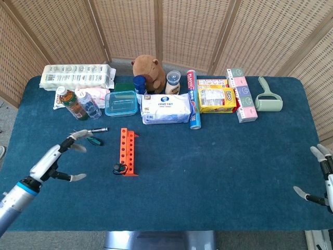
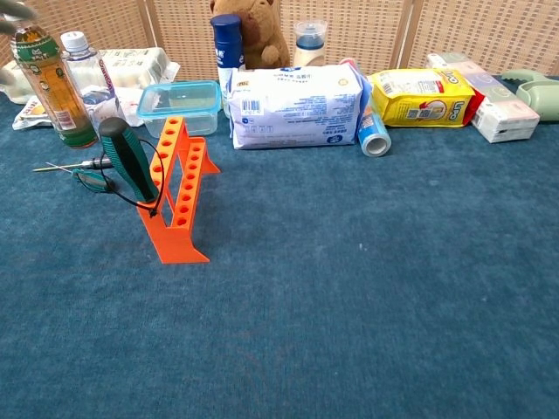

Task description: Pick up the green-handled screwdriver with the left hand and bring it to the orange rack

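Note:
The green-handled screwdriver (image 2: 129, 162) stands tilted, its tip in the near end of the orange rack (image 2: 180, 188), with no hand on it. From the head view its dark handle top (image 1: 119, 168) shows at the rack's (image 1: 128, 148) near left corner. My left hand (image 1: 52, 159) hovers open to the left of the rack, fingers spread, well apart from the screwdriver. My right hand (image 1: 328, 166) is at the far right table edge, open and holding nothing.
One thin screwdriver (image 1: 89, 130) and a small green tool (image 1: 95, 140) lie left of the rack. Behind it stand bottles (image 1: 72, 102), a clear lidded box (image 1: 121, 102), a wipes pack (image 1: 166, 108) and a plush toy (image 1: 149, 72). Boxes and a lint roller (image 1: 268, 99) sit at the back right.

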